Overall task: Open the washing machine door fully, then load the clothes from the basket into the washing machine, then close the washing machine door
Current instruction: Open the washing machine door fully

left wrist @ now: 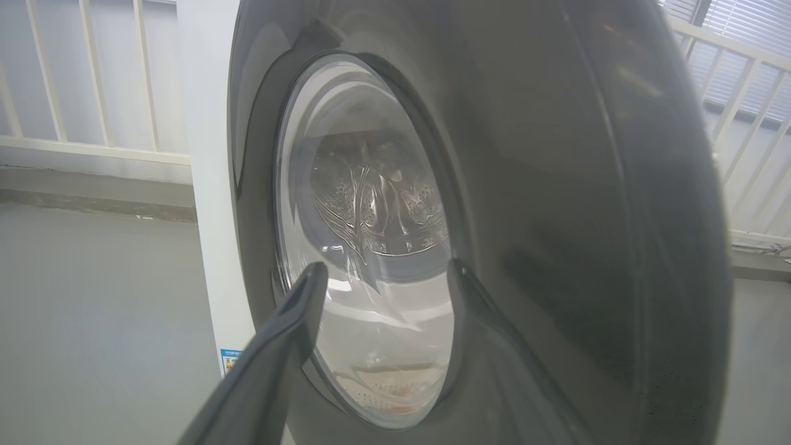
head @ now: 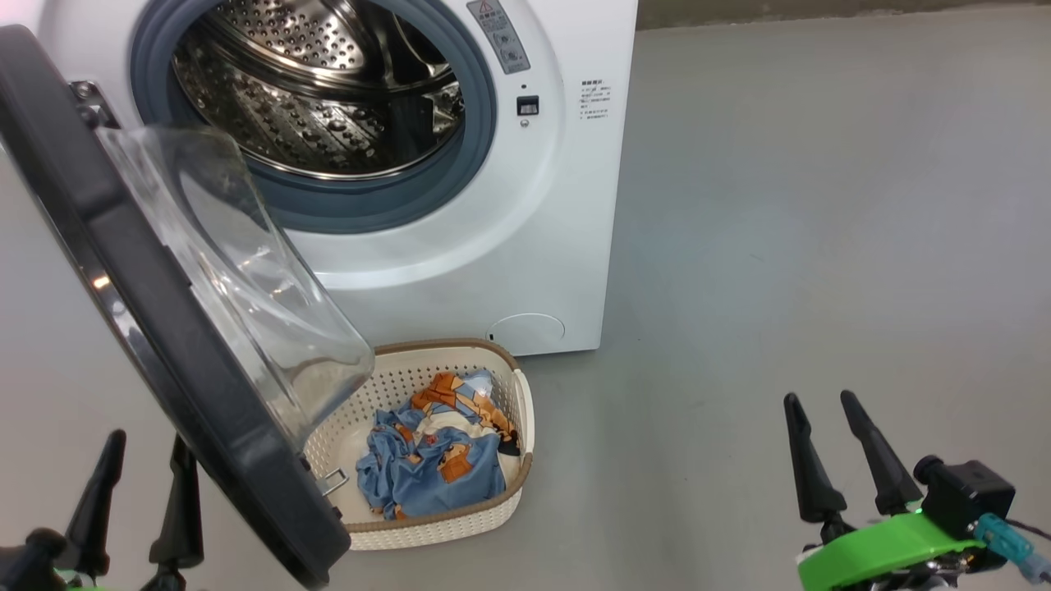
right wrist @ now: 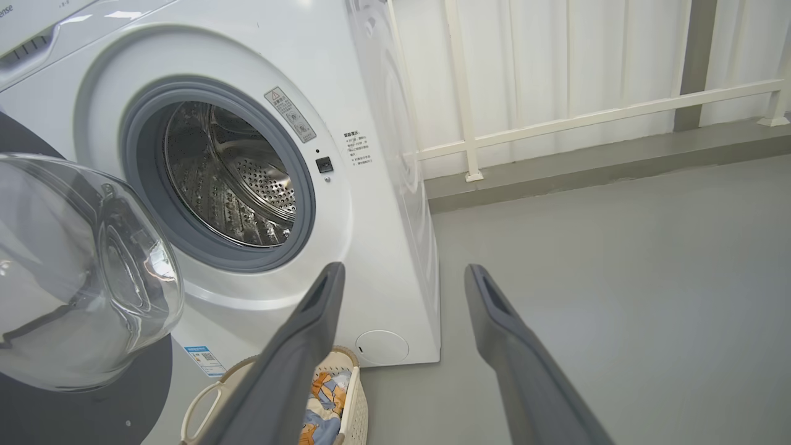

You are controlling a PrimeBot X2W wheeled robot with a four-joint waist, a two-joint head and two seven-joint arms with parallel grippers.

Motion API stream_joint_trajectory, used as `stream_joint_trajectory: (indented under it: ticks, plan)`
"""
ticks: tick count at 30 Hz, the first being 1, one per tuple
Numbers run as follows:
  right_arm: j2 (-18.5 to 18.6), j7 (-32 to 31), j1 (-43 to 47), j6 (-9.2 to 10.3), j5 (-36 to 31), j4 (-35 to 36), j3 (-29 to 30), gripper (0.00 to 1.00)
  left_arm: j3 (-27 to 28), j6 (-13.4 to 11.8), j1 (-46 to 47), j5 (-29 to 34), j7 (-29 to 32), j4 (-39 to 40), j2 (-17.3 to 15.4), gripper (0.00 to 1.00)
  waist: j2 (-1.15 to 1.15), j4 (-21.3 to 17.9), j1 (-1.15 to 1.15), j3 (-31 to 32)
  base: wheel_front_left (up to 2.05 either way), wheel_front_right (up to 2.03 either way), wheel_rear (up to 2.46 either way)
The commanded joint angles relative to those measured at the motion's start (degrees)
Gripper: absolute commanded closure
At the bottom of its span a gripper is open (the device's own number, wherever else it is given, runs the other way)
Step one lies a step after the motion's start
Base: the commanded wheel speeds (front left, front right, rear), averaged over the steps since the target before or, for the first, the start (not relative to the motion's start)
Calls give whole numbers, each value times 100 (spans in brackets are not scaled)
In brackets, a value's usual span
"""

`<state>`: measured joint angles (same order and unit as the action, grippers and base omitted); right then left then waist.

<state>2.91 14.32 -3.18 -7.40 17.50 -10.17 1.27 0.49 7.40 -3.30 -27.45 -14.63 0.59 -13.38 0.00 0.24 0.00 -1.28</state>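
The white washing machine (head: 509,246) stands ahead with its steel drum (head: 328,90) exposed. The washing machine door (head: 164,345) is swung out to the left, its clear glass bowl facing the drum. Below the door's edge sits the cream basket (head: 521,410), with the light-blue and orange clothes (head: 435,460) in it. My left gripper (head: 148,443) is open at the lower left, just outside the door. In the left wrist view the left gripper (left wrist: 386,269) points at the door's (left wrist: 556,216) glossy outer face. My right gripper (head: 819,400) is open over bare floor, right of the basket.
Grey floor (head: 821,205) spreads wide to the right of the machine. In the right wrist view, the open right gripper (right wrist: 405,269) faces the machine (right wrist: 371,247), the door's glass bowl (right wrist: 74,278), the basket (right wrist: 355,402) and a white railing (right wrist: 556,123) behind.
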Motion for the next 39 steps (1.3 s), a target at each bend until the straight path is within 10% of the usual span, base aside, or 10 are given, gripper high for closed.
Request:
stream_joint_trajectory:
  ticks: [1,39]
  plan:
    - [-2,67,-30,-9,-103,188,-154,0,223,9,94,94,-37,149,-105,0,0,4,0,22,0,0,0]
    - [-3,68,438,-9,-1099,762,-32,0,282,9,34,423,-37,-195,-84,0,0,105,0,36,0,0,0]
